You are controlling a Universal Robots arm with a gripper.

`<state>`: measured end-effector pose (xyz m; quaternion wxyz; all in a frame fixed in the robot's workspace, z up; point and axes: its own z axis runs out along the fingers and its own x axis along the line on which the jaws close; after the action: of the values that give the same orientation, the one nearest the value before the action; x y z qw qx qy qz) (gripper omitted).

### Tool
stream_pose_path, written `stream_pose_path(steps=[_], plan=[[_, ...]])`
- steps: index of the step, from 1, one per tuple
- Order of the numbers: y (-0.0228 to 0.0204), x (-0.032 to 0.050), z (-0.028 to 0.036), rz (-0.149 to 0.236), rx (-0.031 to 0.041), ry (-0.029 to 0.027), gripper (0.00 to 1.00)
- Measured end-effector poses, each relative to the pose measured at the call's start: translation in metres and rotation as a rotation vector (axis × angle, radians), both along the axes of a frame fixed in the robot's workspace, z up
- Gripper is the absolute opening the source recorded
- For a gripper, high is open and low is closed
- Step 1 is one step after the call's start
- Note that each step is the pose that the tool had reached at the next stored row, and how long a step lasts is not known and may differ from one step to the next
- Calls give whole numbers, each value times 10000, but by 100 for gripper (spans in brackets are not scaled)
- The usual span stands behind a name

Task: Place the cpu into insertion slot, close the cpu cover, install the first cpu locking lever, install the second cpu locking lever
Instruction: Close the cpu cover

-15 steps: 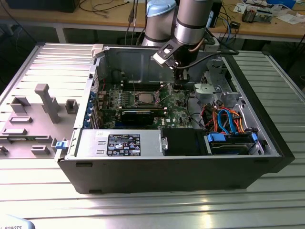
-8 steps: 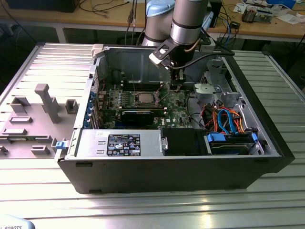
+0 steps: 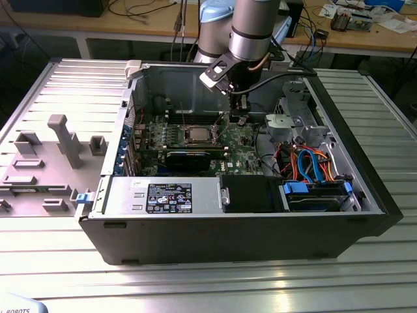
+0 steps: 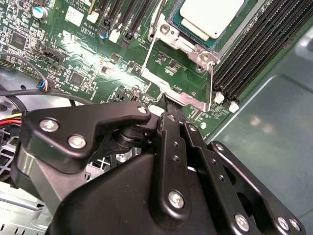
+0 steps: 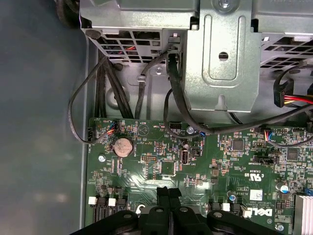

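The cpu, a pale silver square, lies in the insertion slot on the green board; in the exterior view the cpu sits mid-board inside the open case. The cpu cover, a thin silver frame with a square window, is swung open away from the slot, and the board shows through its window. My gripper is shut, its black tips right at the cover's outer edge; whether they touch it I cannot tell. In the first wrist view the gripper has its fingers pressed together. In the exterior view the gripper hangs to the right of the cpu.
A long black graphics card lies in front of the slot, with memory slots beside it. A metal drive cage and coloured cables crowd the exterior view's right. The case walls close in around the board. A grey fixture stands outside.
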<state>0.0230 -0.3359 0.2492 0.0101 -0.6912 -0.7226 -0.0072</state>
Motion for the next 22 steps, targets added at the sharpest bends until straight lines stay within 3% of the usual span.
stream_pose_path(steps=[22], plan=[[0, -119, 0, 0, 0, 1, 11]])
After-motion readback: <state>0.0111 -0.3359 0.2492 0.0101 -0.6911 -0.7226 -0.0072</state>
